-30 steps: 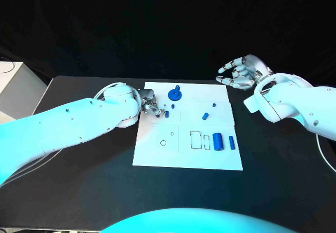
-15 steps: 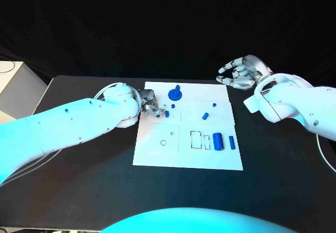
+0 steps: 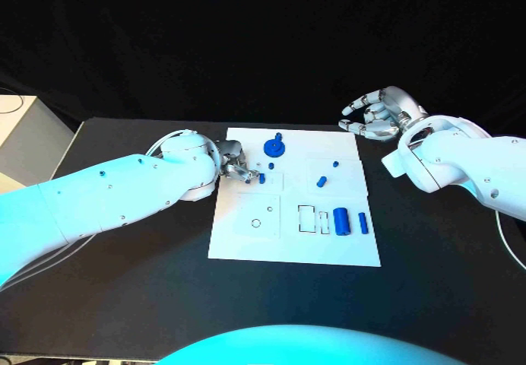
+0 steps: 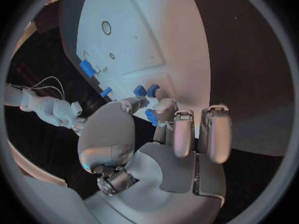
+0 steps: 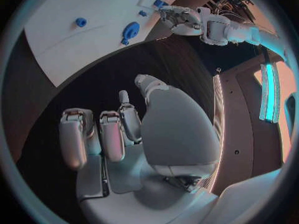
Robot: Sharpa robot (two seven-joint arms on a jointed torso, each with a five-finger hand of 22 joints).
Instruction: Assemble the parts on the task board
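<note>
Almost nothing has shifted over the last second: in the head view the arms, the white board and the blue pieces on it are found where they were. The left hand is still held at the board's left edge, its fingers drawn together over a small blue peg that lies beside a faint square outline on the board. In the left wrist view the fingertips are seen closed with nothing between them, so this blue peg is judged not to be pinched.

The right hand is kept raised off the board's far right corner, above the black table, its fingers loosely curled and apart, with nothing held.

Elsewhere on the board, a blue knob stands near the far edge, a short blue pin lies toward the right side, and a blue cylinder with a thinner blue bar rests beside empty rectangular slots.

The stillness suggests a pause rather than a part being moved; most of the assembly is judged not yet done.
</note>
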